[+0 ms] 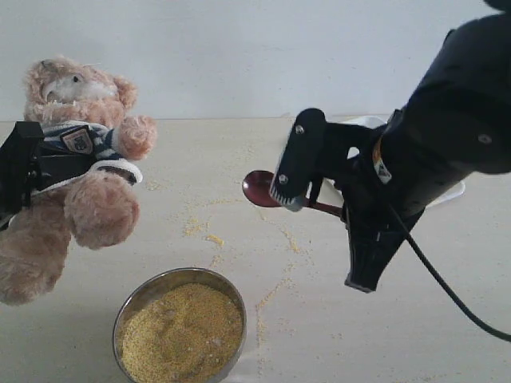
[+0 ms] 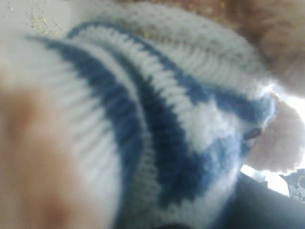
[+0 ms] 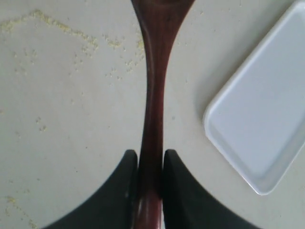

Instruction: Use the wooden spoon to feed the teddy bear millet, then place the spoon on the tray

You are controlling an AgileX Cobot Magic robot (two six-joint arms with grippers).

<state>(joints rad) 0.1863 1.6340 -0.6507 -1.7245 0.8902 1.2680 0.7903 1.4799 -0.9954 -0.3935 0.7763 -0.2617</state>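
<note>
Black right pincer (image 3: 150,160), thin black cable (image 1: 447,291)

Soft, even light falls on the table (image 1: 343,319), shadows faint. My left wrist view is all blur against the teddy bear (image 2: 157,119), white glare at one edge; the wooden spoon (image 3: 153,95) gleams dully.

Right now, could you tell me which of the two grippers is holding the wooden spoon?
The right gripper: its jaws clamp the handle of the wooden spoon, while the left gripper grips the teddy bear.
</note>
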